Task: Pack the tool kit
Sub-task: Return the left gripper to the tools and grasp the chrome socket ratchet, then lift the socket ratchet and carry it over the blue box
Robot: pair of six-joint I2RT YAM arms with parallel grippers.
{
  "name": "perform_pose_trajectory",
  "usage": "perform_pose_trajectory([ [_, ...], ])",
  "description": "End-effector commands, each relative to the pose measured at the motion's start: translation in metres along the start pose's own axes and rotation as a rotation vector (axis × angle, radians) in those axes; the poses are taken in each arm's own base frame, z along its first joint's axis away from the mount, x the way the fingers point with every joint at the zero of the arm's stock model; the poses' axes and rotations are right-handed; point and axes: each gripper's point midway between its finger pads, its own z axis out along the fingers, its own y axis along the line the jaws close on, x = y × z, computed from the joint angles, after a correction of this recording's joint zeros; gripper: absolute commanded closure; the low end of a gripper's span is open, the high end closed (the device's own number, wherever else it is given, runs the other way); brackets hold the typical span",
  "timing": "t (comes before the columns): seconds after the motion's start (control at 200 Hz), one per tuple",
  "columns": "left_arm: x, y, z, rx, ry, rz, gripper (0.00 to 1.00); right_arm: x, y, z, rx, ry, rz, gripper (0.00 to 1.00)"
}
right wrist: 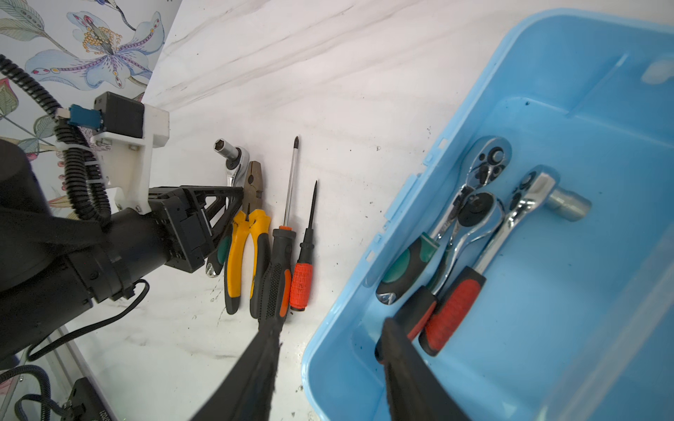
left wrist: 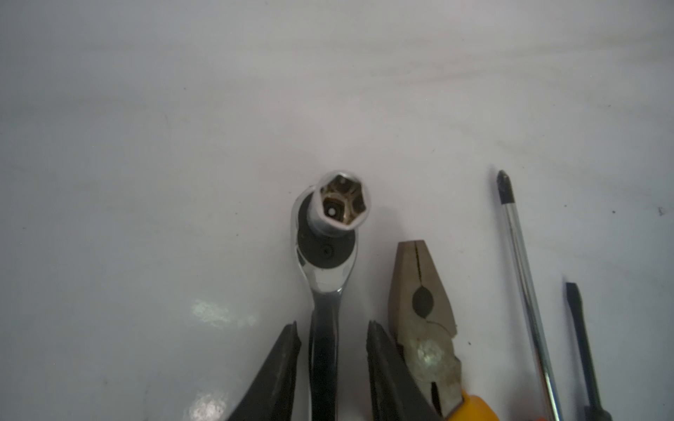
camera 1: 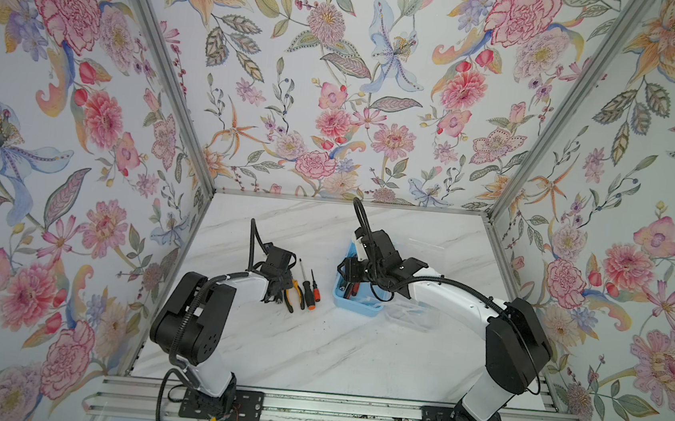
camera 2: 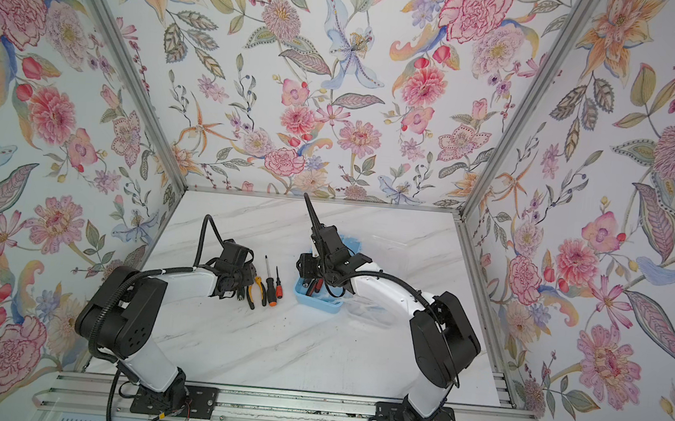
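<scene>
Left end effector point(left wrist: 330, 324) open astride ratchet point(left wrist: 326, 277) handle; right end effector point(right wrist: 330, 326) open over box point(right wrist: 583, 54)

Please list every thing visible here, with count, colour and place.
blue plastic box: one, blue, table
steel ratchet wrenches: three, green-black or red-black handles, inside box
loose steel ratchet wrench: one, green-black handle, table
yellow-handled pliers: one, yellow-black, table beside it
long cross-tip screwdriver: one, black-orange handle, table
short orange-handled screwdriver: one, orange-black, nearest box
clear plastic lid: one, transparent, beside box
left fingers: two, black, open astride loose ratchet
right fingers: two, black, open above box rim
</scene>
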Motion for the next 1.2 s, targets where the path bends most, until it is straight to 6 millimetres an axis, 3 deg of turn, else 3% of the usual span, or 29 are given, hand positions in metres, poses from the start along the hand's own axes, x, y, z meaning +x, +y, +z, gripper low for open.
perform_pose_trajectory([
  [0.0,0.008,0.01,0.006,-0.041,0.035,0.008,0.67,-0.006,0.001,0.002,-0.006,0.006,0.01,0.52],
  [0.27,0.012,0.016,0.014,-0.078,0.049,0.033,0.83,-0.005,0.0,0.001,-0.007,0.007,0.012,0.53],
  [0.34,0.01,0.015,0.013,-0.077,0.046,0.031,1.0,-0.004,-0.001,0.001,-0.005,0.009,0.015,0.53],
  [0.45,0.003,0.013,0.006,-0.067,0.029,0.025,1.0,-0.003,-0.001,0.002,-0.005,0.012,0.018,0.53],
  [0.591,-0.022,-0.001,-0.017,0.005,-0.042,0.004,1.0,-0.001,-0.007,0.003,-0.006,0.021,0.043,0.53],
  [0.651,-0.035,-0.014,-0.029,0.061,-0.07,-0.005,1.0,-0.001,-0.011,0.002,-0.015,0.02,0.07,0.53],
  [0.666,-0.046,-0.02,-0.041,0.091,-0.103,-0.013,1.0,-0.002,-0.012,0.001,-0.017,0.017,0.075,0.53],
  [0.726,-0.06,-0.039,-0.059,0.165,-0.145,-0.006,1.0,-0.004,-0.016,-0.001,-0.016,0.007,0.088,0.53],
  [0.876,-0.09,-0.102,-0.103,0.312,-0.208,0.074,1.0,-0.011,-0.038,-0.013,0.074,-0.04,0.12,0.53],
  [1.006,-0.092,-0.163,-0.128,0.443,-0.218,0.156,1.0,-0.015,-0.064,-0.038,0.182,-0.11,0.16,0.53],
  [1.021,-0.091,-0.169,-0.129,0.458,-0.217,0.163,1.0,-0.019,-0.077,-0.044,0.208,-0.128,0.182,0.53],
  [1.061,-0.091,-0.185,-0.139,0.508,-0.224,0.178,1.0,-0.022,-0.086,-0.055,0.234,-0.16,0.196,0.53],
  [1.081,-0.083,-0.192,-0.129,0.508,-0.201,0.191,1.0,-0.024,-0.089,-0.062,0.245,-0.179,0.201,0.53],
  [1.196,-0.071,-0.227,-0.13,0.567,-0.184,0.248,1.0,-0.033,-0.102,-0.104,0.305,-0.301,0.214,0.52],
])
